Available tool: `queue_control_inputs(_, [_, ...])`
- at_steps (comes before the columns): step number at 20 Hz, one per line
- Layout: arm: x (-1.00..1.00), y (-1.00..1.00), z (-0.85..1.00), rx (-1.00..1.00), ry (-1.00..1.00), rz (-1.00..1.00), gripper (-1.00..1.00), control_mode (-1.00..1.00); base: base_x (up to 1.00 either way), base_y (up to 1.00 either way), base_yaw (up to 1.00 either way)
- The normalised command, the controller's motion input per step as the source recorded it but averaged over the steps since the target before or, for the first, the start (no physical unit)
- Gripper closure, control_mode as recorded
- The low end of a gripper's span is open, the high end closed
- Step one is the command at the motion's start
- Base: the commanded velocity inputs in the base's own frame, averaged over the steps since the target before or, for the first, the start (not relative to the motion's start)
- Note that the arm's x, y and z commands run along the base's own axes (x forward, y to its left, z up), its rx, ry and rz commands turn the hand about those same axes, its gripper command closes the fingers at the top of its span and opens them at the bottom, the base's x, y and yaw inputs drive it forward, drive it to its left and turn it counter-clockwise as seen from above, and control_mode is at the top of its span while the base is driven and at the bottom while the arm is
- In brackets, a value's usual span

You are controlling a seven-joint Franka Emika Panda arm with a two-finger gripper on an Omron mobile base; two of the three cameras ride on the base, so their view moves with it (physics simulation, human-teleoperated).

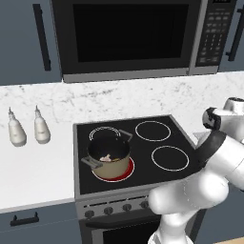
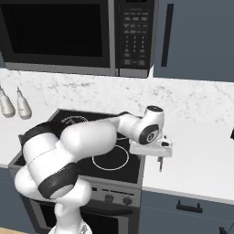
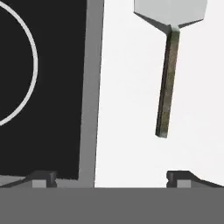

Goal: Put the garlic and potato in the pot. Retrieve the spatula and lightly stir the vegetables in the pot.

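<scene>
gripper [image 3: 109,177] spread above spatula [image 3: 167,83]; no legible writing.

arm [image 2: 68,151]: glossy white rounded links | joints: dark bands | end effector [image 3: 109,177]: small dark tips

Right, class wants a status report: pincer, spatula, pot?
Pincer open, empty, above counter. Spatula flat on counter, untouched. Pot on red burner, something pale inside. Path clear.

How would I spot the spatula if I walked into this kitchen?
Find the black stove under the microwave, then look at the white counter along its edge. The spatula lies flat there: a thin dark straight handle ending in a pale grey blade, with the robot's gripper above it.
</scene>
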Motion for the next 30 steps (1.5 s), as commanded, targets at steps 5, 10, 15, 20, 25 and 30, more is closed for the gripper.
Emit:
queue_control_inputs(5, [0.32,-0.66,-0.39,0.08,0.03,-0.22,-1.0,-1.0,0.0,0.0,0.0])
queue_control_inputs(10, [0.39,-0.34,-0.4,0.04,0.0,-0.07,-1.0,-1.0,0.0,0.0,0.0])
queue_control_inputs(15, [0.46,-0.01,-0.57,0.0,0.0,0.0,-1.0,-1.0,0.0,0.0,0.0])
queue_control_inputs(20, [0.09,0.0,-0.45,0.0,0.0,0.0,-1.0,-1.0,0.0,0.0,0.0])
queue_control_inputs(25, [-0.01,0.23,-0.46,0.0,0.0,0.0,-1.0,-1.0,0.0,0.0,0.0])
queue_control_inputs(30, [-0.05,0.68,-0.5,-0.04,0.01,0.0,-1.0,-1.0,0.0,0.0,0.0])
